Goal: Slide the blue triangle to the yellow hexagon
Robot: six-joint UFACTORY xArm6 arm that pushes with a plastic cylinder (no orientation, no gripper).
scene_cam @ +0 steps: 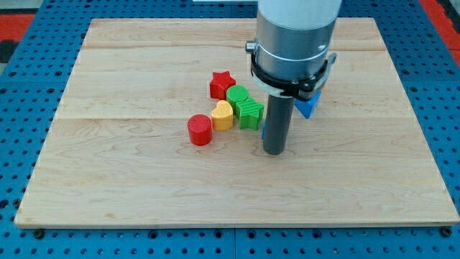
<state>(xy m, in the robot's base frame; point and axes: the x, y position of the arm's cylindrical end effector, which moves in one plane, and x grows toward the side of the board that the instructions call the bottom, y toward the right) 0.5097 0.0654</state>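
My tip [274,152] rests on the wooden board [129,180] just right of the block cluster. A blue block [308,106], partly hidden behind the arm, lies up and to the right of the tip; its shape looks triangular. A sliver of blue [263,132] shows at the rod's left edge. A yellow block [223,116], rounded like a heart, sits left of the tip, touching a green block [249,113]. No yellow hexagon can be made out; the arm hides part of the board.
A red star [223,84] and a second green block [238,94] sit at the cluster's top. A red cylinder [200,130] stands lower left of the yellow block. A blue pegboard [29,43] surrounds the board.
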